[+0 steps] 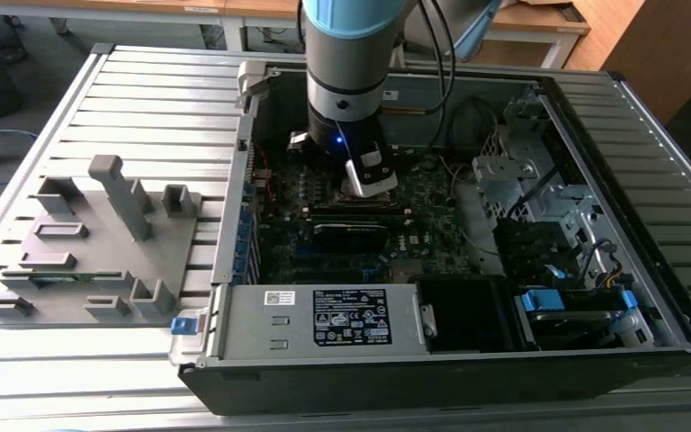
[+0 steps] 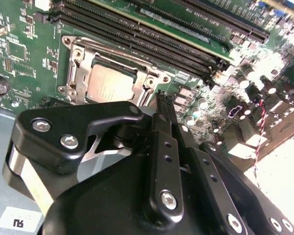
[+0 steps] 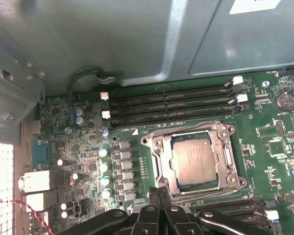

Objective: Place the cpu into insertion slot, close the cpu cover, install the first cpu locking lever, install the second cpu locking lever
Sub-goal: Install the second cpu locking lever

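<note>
An open computer case (image 1: 442,360) is lying on its side on a ribbed grey metal surface (image 1: 141,99). A robot arm (image 1: 348,54) is reaching down into the case from above, and its claw (image 1: 370,178) is hanging just over the green circuit board (image 1: 321,238).

In the first wrist view, the cpu (image 3: 196,160) is sitting flat inside the insertion slot (image 3: 161,183), its dull silver top facing up. The cpu cover (image 3: 230,149), a thin silver frame with a square window, is lying down around the chip, so the chip is showing through the window. Long black memory slots (image 3: 171,104) are running beside the socket on one side, with more slots (image 3: 230,205) on the other.

The claw's black fingers (image 3: 159,196) are pressed together, with no gap showing between the tips, and they are holding nothing. The tips are pointing at the edge of the socket frame, very near it; whether they are touching it is not clear.

In the second wrist view, the same chip (image 2: 110,84) is resting in its metal frame (image 2: 76,63), just beyond the closed claw (image 2: 161,105).

To the exterior view's left of the case, a grey fixture (image 1: 94,243) with upright posts and pockets is standing on the surface. A silver box with a white label (image 1: 321,319) is occupying the near end of the case.
</note>
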Controlling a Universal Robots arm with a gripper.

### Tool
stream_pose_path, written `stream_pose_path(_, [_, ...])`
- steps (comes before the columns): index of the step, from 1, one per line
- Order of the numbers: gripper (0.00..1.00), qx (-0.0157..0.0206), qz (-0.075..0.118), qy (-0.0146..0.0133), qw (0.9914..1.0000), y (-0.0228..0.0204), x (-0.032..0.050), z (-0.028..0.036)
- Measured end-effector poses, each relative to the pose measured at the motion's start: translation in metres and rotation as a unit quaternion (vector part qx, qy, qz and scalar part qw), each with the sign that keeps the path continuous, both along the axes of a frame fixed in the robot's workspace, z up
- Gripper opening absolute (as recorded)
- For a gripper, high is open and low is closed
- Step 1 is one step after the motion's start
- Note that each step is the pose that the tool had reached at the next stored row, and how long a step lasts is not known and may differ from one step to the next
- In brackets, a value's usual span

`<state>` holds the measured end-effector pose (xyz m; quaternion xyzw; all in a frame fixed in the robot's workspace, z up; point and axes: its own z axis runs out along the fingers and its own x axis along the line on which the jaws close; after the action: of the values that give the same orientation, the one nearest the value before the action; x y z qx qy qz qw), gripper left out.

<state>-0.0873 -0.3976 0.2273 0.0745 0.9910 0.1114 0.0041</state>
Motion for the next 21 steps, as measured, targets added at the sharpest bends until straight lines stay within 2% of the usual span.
stream_pose_path(5, [0.11,-0.0004,0.0,0.0,1.0,0.0038,0.0017,0.0])
stream_pose_path(12, [0.11,-0.003,0.0,0.0,1.0,0.0064,0.0152,-0.0002])
stream_pose_path(15, [0.11,-0.0062,0.0,0.0001,0.99998,0.0074,0.0211,-0.0002])
stream_pose_path(16, [0.11,-0.0087,-0.001,0.0001,0.99996,0.0078,0.0224,-0.0002])
stream_pose_path(17, [0.11,-0.0131,-0.001,0.0002,0.99991,0.008,0.0233,-0.0002])
stream_pose_path(19, [0.11,-0.0259,-0.001,0.0003,0.99966,0.0087,0.0246,-0.0003])
stream_pose_path(21, [0.11,-0.0407,-0.002,0.0005,0.99917,0.0097,0.0251,-0.0003])
